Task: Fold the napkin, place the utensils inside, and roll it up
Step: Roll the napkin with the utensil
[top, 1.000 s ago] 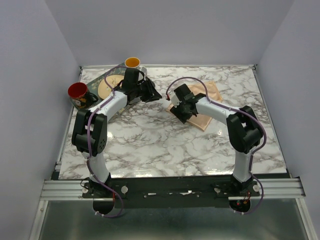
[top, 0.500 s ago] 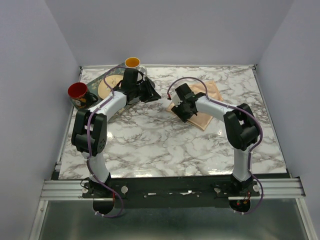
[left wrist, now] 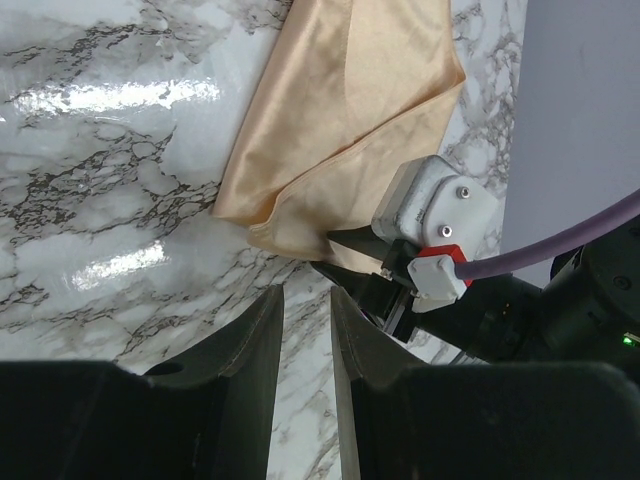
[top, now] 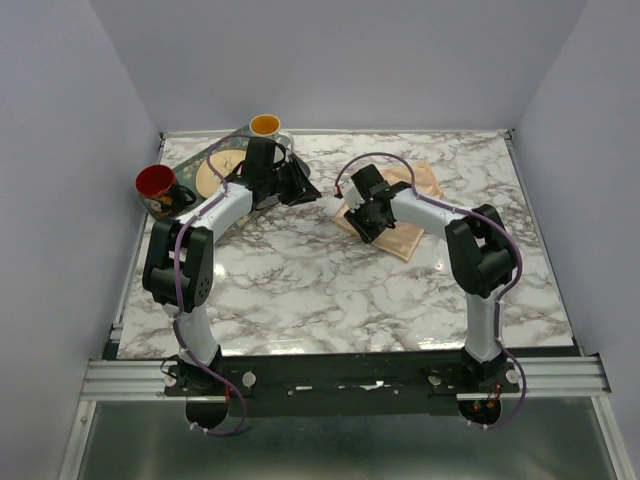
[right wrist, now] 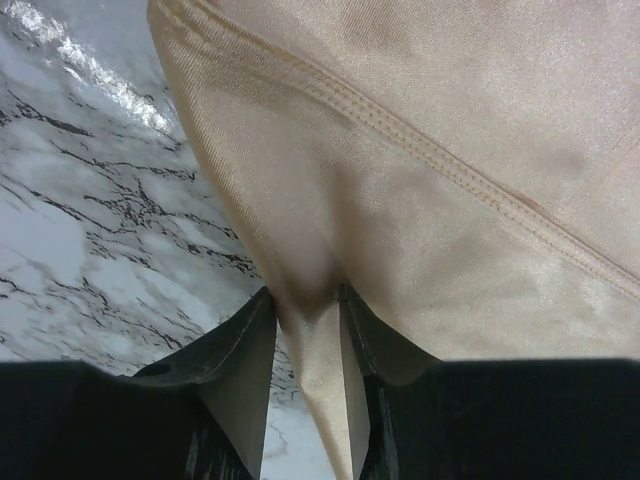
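The peach-tan napkin [top: 415, 190] lies folded on the marble table, back right of centre. My right gripper [top: 360, 222] is at its left corner and closing on a pinch of cloth; the right wrist view shows the napkin [right wrist: 450, 150] bunched between the right gripper's [right wrist: 305, 295] jaws. My left gripper [top: 303, 190] hovers to the left of the napkin, empty, jaws nearly together. The left wrist view shows the left gripper [left wrist: 307, 292] over bare marble, with the napkin [left wrist: 340, 100] and the right gripper [left wrist: 335, 245] ahead of it. No utensils are in view.
A round cream plate [top: 212, 172] sits at the back left, partly under my left arm. A red mug [top: 155, 183] stands at the left edge and an orange mug [top: 265, 125] at the back. Walls close in the table on three sides.
My right gripper has lowered slightly, and its elbow has swung inward. My left arm has barely moved.
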`<state>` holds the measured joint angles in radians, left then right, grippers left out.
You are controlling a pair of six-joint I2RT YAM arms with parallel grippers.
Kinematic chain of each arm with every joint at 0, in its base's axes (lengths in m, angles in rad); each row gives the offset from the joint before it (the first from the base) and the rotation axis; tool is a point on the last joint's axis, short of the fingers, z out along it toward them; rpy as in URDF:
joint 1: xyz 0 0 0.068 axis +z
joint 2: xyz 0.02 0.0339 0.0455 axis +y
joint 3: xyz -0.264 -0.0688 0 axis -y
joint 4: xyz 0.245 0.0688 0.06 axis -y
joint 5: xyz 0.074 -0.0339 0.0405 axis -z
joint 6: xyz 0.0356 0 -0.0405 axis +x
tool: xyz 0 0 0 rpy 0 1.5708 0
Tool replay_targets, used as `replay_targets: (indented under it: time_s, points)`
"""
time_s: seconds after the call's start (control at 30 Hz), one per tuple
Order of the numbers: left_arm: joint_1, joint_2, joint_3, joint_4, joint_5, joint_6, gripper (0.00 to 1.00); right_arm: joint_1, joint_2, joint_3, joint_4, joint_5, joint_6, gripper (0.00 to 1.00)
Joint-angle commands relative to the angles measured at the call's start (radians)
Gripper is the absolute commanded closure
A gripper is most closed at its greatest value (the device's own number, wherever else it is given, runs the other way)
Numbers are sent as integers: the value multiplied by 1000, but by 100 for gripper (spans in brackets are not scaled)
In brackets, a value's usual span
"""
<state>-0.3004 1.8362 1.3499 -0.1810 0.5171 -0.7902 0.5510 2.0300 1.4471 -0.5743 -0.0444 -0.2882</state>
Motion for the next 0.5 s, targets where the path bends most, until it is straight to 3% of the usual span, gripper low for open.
replay_targets:
  time_s: [0.0,0.2,0.47]
  points:
    - [6,-20,-9,12,32,2,66,3,90,-8,-84,5,37,62]
    - [7,-11,-6,18,35,-4,66,3,47,44,-84,38,49,57]
    - [7,-9,0,20,40,-10,66,3,-74,85,-105,126,43,39]
